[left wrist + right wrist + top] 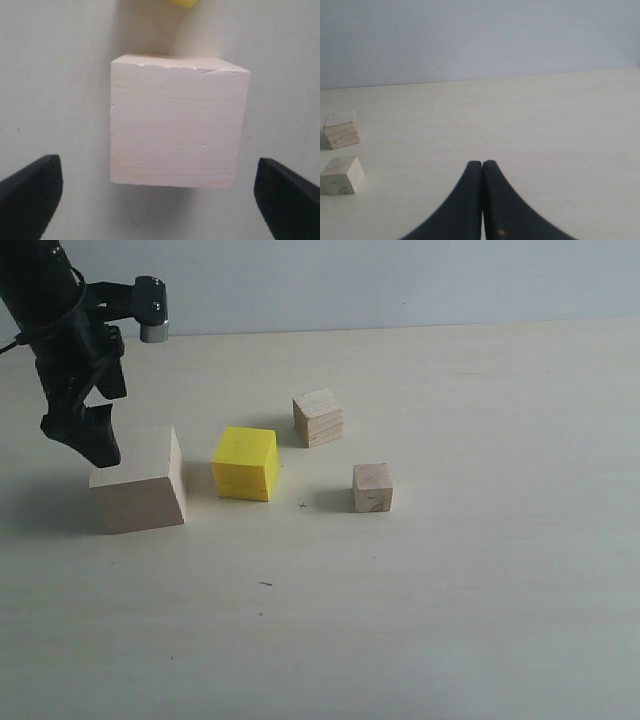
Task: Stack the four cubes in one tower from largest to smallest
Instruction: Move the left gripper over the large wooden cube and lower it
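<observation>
Pale wood large cube (177, 125) on table (450, 620), left side, centred between my left fingers (35, 190), gap each side. My left gripper (98, 440) spread wide, holding nothing. Yellow cube (246, 463) just right of it. My right gripper (482, 167) pressed closed, empty.
</observation>
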Controlling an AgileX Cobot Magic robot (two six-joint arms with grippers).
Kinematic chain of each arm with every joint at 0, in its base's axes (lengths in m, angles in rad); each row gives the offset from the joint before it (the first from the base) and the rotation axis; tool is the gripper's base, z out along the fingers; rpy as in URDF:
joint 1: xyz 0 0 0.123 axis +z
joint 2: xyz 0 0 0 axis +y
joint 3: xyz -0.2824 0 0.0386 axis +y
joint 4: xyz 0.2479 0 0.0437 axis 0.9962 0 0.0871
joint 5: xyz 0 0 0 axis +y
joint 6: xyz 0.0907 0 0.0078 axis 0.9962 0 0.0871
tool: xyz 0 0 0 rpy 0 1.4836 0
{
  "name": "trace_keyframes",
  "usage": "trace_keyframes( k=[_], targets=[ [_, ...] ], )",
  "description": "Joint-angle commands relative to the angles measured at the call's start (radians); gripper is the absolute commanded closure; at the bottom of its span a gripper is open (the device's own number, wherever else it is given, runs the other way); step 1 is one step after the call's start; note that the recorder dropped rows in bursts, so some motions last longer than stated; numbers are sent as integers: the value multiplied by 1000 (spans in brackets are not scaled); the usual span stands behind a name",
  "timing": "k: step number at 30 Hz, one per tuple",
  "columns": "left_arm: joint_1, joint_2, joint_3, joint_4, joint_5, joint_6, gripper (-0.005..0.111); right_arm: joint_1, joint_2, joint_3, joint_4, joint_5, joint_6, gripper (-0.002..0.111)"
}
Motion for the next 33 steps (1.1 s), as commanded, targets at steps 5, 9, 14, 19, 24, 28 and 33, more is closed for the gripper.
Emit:
trace_keyframes(
  k=[5, 9, 14, 19, 24, 28, 33],
  targets=[
    [2, -2, -9, 15, -44, 75, 1, 2, -6, 5, 1, -13, -1, 108],
    [0, -2, -9, 4, -44, 56, 1, 2, -6, 5, 1, -13, -1, 108],
    [0, -2, -9, -34, -42, 55, 1, 2, -6, 5, 1, -13, -1, 108],
    [0, -2, -9, -31, -48, 57, 1, 2, -6, 5, 1, -13, -1, 108],
    [0, 5, -9, -31, -40, 57, 1, 2, -6, 5, 1, -13, -3, 108],
    [0, 28, -9, -31, -23, 57, 1, 2, -6, 5, 1, -13, -3, 108],
    [0, 55, -9, -33, -25, 57, 1, 2, -6, 5, 1, -13, -3, 108]
  ],
)
